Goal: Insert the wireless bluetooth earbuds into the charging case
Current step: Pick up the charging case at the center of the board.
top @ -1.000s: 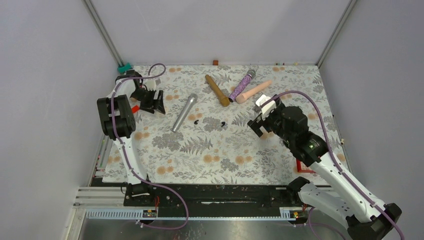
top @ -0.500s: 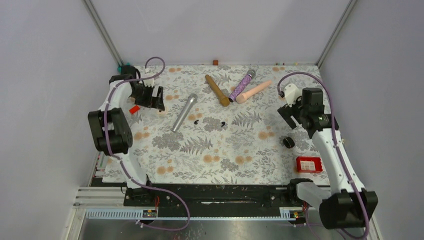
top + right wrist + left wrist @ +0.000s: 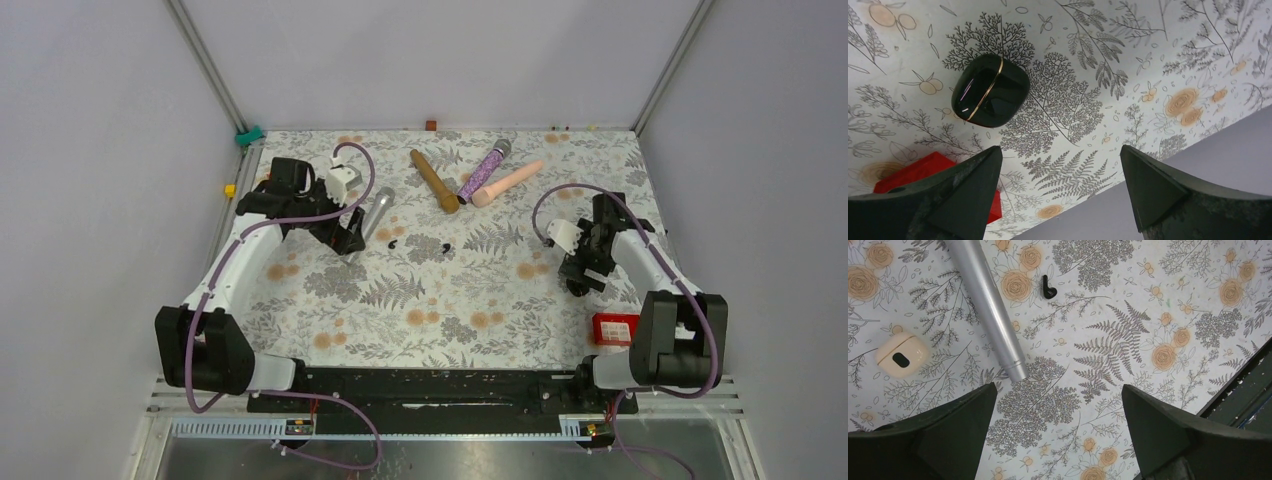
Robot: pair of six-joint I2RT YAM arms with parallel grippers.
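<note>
L claw (image 3: 1059, 388) jaws apart, empty. We see one of the buds (image 3: 1048, 287) top centre of L-wrist frame, near mic (image 3: 988, 310). R claw (image 3: 1060, 148) apart, empty; case (image 3: 990, 90), shut, upper left of R-wrist frame.

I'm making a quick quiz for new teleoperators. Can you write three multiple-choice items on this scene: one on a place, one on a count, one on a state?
1. Where does the black case lie?
A) beside the silver microphone
B) against the far wall
C) on the right side, near the red box

2. How many black earbuds lie loose on the table?
A) one
B) two
C) four

3. The left gripper is:
A) open and empty
B) shut on an earbud
C) shut on a microphone

Answers:
1 C: the right wrist view shows the case and box close together.
2 B: the top view shows two, lying apart mid-table.
3 A: its fingers stand wide apart with nothing between them.
</note>
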